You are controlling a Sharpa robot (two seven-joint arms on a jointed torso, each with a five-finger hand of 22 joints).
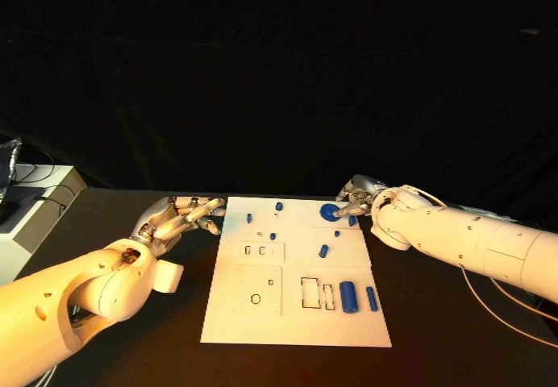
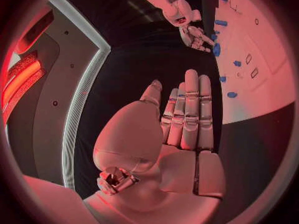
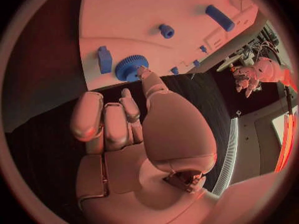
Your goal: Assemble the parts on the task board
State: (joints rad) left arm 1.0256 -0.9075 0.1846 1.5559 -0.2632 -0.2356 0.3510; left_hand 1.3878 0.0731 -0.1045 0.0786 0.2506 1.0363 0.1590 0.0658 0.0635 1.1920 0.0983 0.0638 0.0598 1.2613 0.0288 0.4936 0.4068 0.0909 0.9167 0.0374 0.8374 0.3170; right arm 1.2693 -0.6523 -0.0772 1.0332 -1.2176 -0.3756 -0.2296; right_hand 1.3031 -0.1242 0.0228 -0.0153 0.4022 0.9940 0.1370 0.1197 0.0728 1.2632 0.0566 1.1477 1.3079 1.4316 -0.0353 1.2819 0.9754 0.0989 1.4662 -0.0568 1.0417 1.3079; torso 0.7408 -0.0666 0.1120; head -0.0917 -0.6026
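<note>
Your right hand (image 1: 360,199) is touching the blue gear (image 1: 331,212) at the board's (image 1: 297,322) far right edge, not yet gripping. Left hand (image 1: 181,219) is waiting, fingers apart. Risk: you're nudging the gear off its seat.

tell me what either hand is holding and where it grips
Nothing is clearly held. The right hand has a fingertip at the blue gear's toothed rim; the left hand is empty.

Black table (image 1: 139,322); white task board (image 1: 244,318) flat on it.
</note>
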